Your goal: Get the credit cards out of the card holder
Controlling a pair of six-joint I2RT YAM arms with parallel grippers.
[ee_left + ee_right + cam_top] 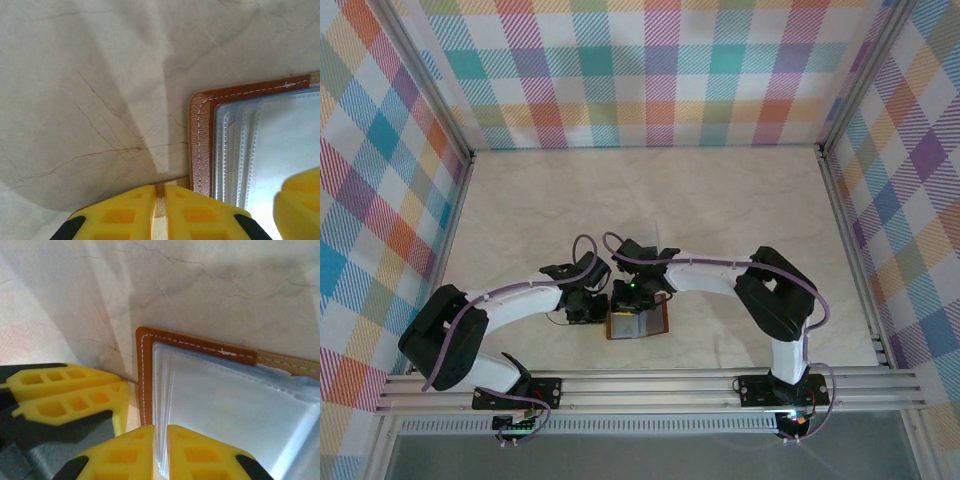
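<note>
**Item 1: card holder** (pixel 638 320). Reddish-brown leather with white stitching. Lies opened flat on the surface (pixel 740 200), inner side up. A stack of cloudy clear pockets (pixel 225 405) sits inside the leather border.

**Item 2: left pincer** (pixel 160 200). At the card holder's left edge, low over the surface. Its yellow fingers are drawn almost together, with a thin tan strip (pixel 160 192) caught between them. The strip runs off from the holder's corner and reads as part of the holder, probably a flap or tab. Judged to be pinning the holder down.

**Item 3: right pincer** (pixel 161 447). Over the card holder's pocket stack, just inside its left leather border. Its fingers are closed to a narrow slit on the edges of the clear pockets. Which sleeve or layer it grips cannot be told.

**Item 4: credit cards.** The pocket plastic looks pale and whitish-blue. Whether that is a card behind it or only the sleeves cannot be told. The dark card cannot be made out either.

**Status.**
- Done: the holder is unfolded and braced at its left edge, and the pockets are reached and pinched.
- Left: both cards are yet to be drawn out and laid beside the holder.
- Judgement: early stage, with the grip set for the first pull and no extraction completed.
</note>
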